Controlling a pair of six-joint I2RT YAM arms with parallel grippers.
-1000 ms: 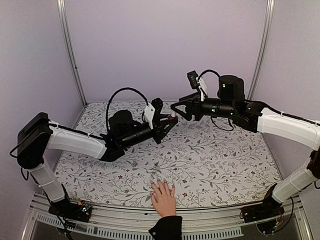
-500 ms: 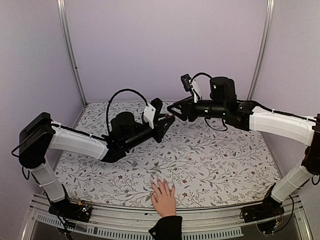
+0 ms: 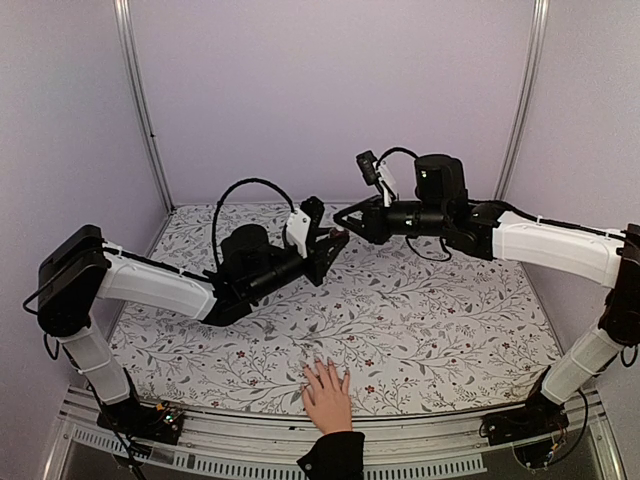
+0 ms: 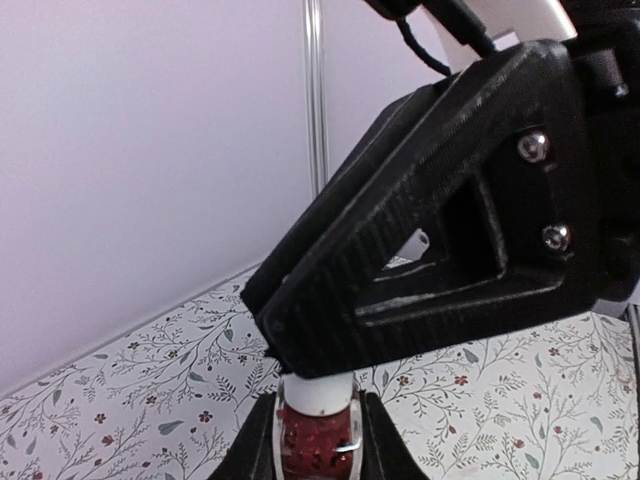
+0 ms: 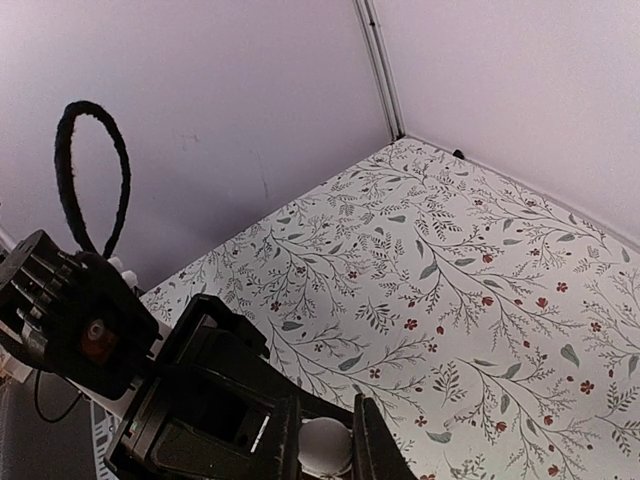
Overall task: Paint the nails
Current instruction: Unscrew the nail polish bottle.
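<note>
A light-skinned hand [image 3: 328, 402] with a black cuff lies flat at the table's near edge, fingers pointing away; its nails [image 3: 322, 365] are too small to make out. My left gripper [image 4: 318, 432] is shut on a small dark-red bottle [image 4: 318, 445], held above the table's far middle. The bottle's white cap [image 4: 318, 393] points toward my right gripper [image 5: 325, 440], whose two fingers are shut on the cap [image 5: 326, 447]. In the top view both grippers meet tip to tip, the left gripper [image 3: 333, 240] and the right gripper [image 3: 345, 224], hiding most of the bottle.
The table carries a floral-print cloth [image 3: 430, 320]. Lilac walls and metal corner posts [image 3: 140, 100] close in the back and sides. A black cable loop [image 3: 250, 185] arches over the left wrist.
My right gripper has moved left to the bottle and shut its fingers on the white cap. The left gripper and the hand have stayed put.
</note>
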